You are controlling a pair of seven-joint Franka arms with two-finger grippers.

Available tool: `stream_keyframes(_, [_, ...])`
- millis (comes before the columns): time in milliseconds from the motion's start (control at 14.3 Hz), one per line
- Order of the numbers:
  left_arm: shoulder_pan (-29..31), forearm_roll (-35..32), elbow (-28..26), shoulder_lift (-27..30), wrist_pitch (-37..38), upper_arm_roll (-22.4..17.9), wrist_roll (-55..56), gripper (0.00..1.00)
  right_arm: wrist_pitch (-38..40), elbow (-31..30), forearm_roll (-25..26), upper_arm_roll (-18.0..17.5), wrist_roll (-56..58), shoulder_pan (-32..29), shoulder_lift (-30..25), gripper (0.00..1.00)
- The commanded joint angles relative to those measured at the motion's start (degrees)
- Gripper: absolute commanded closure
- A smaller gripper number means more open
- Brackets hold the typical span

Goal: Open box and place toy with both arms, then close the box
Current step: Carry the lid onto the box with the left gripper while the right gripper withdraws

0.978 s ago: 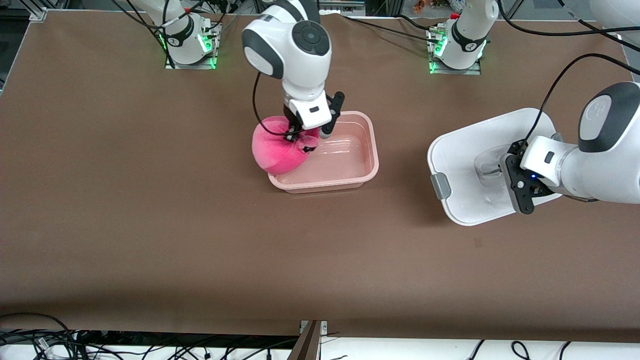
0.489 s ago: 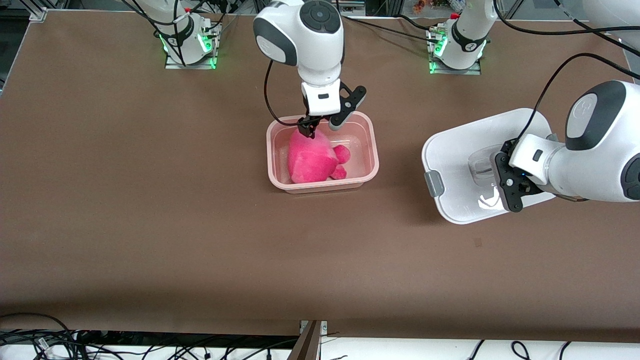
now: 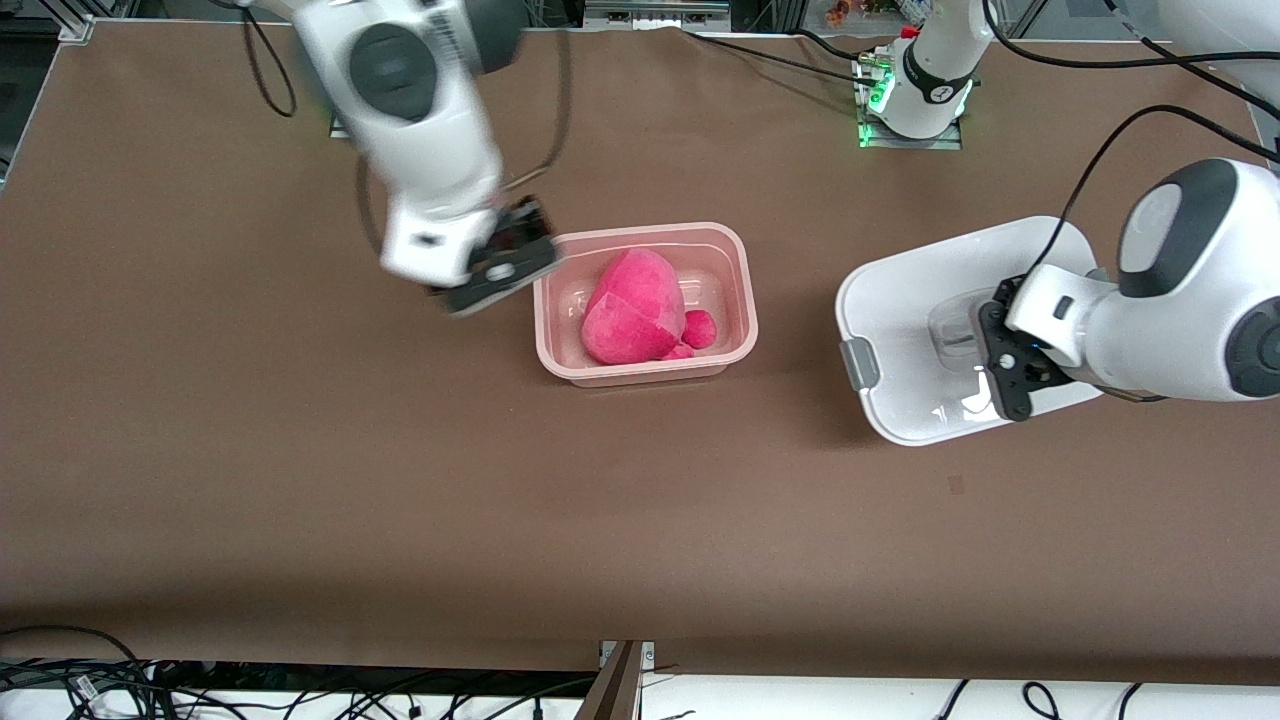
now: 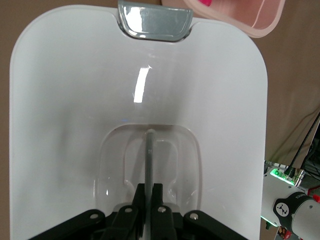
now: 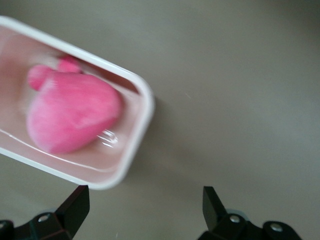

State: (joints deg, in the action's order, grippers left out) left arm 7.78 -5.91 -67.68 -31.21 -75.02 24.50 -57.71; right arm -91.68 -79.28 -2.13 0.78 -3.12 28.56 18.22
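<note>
The pale pink tub (image 3: 640, 372) stands open in the middle of the table. The bright pink toy (image 3: 632, 310) lies inside it, also in the right wrist view (image 5: 70, 117) inside the tub (image 5: 135, 150). My right gripper (image 3: 495, 272) is open and empty over the table beside the tub, toward the right arm's end; its fingers (image 5: 75, 205) stand wide apart. My left gripper (image 3: 985, 345) is shut on the clear centre handle (image 4: 148, 150) of the white lid (image 3: 920, 300), held tilted toward the left arm's end. A grey clip (image 4: 155, 20) faces the tub (image 4: 260, 25).
The left arm's base (image 3: 915, 95) stands at the table's edge farthest from the front camera. Cables (image 3: 100, 680) lie below the table's near edge. Bare brown tabletop (image 3: 640, 520) stretches between the tub and the near edge.
My right gripper let go of the toy, which now lies in the tub, and swung away toward the right arm's end. My left gripper carried the lid a little toward the tub.
</note>
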Motion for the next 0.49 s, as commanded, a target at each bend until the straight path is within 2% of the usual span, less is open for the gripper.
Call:
stream_keyframes(0, [-7.76, -4.02, 1.14, 0.62, 0.49, 0.19, 0.49, 1.00, 7.97, 1.92, -3.50, 7.89, -0.13, -0.26, -1.34, 0.00])
stream_keyframes(140, [-11.98, -3.93, 1.32, 0.62, -1.70, 0.11, 1.28, 1.00, 11.16, 4.13, -3.23, 12.20, -0.30, -0.26, -1.43, 0.00])
stream_keyframes(280, [-15.85, -3.67, 1.14, 0.18, -7.31, -0.07, 4.52, 1.00, 13.44, 4.23, -3.06, 15.02, -0.39, -0.44, -1.69, 0.00])
stream_keyframes(419, [-19.54, -3.32, 0.70, -0.60, -10.75, 0.02, 6.72, 1.00, 13.81, 4.05, -3.32, 14.87, -0.39, -4.02, -3.53, 0.00])
